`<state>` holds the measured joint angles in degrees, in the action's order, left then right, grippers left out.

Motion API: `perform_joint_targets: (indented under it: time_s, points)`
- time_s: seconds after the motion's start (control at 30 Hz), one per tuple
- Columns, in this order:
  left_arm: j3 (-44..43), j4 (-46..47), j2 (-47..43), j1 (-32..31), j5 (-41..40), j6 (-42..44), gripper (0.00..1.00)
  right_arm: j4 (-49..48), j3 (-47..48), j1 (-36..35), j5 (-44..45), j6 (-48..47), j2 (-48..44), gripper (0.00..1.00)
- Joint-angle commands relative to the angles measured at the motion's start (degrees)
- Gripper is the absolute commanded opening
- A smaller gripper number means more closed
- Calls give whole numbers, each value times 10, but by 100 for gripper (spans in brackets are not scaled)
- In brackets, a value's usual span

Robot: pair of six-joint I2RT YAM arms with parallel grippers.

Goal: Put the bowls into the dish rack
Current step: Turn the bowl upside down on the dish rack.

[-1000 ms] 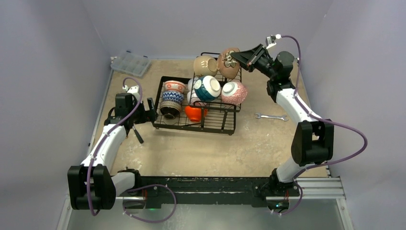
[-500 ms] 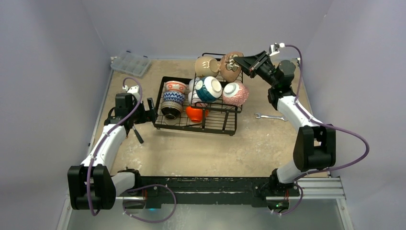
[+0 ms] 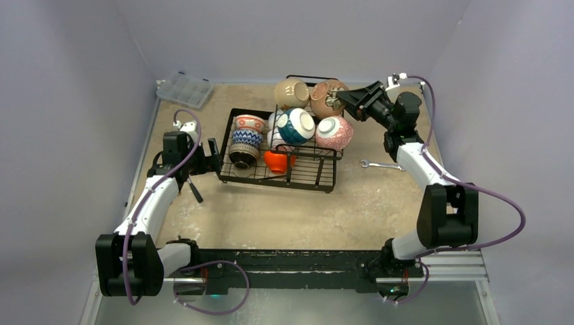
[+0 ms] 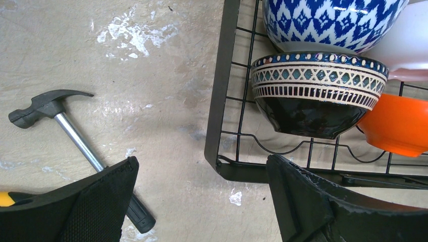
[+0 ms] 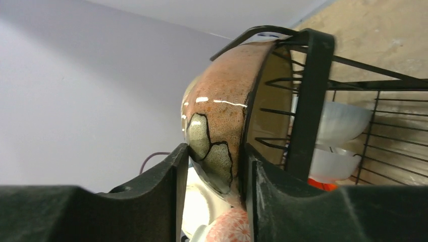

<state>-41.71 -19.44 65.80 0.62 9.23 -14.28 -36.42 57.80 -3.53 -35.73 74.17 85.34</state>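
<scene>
Placement step: brown bowl sits on edge in dish rack's raised tier. Right gripper straddles its rim; I can't tell if it's clamped. Next I'd release fully and back out. Left gripper gapes empty beside the rack.

The speckled rust-brown ceramic bowl is glazed and glossy, with bright highlights on it. The black wire dish rack is metal with a smooth, dull coating. The orange ceramic bowl is smooth and shiny, and the blue-and-cream banded ceramic bowl has a glossy black base. The beige surface looks rough and matt, flecked with white scuffs. The black-headed hammer has a polished metal shaft. The black fingers look like grainy matt plastic.
</scene>
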Motion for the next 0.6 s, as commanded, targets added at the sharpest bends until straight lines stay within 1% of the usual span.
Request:
perform_joint_targets:
  time_s: [0.0,0.13,0.33,0.43,0.53,0.57]
  points:
    - [-14,9,-1,-2,2,7,95,70,5,-1,-14,-56,-17,47]
    - [-15,9,-1,-2,3,6,95,103,18,-1,1,-79,-26,56]
    - [-14,10,-2,-2,3,6,95,133,40,-1,4,-107,-32,64]
    - [-14,11,-5,-2,3,6,95,145,46,-1,5,-116,-37,70]
    - [-13,13,-8,-2,5,6,95,147,54,-1,-1,-128,-43,81]
    - [-12,14,-9,-2,5,5,96,147,59,-1,-7,-129,-45,86]
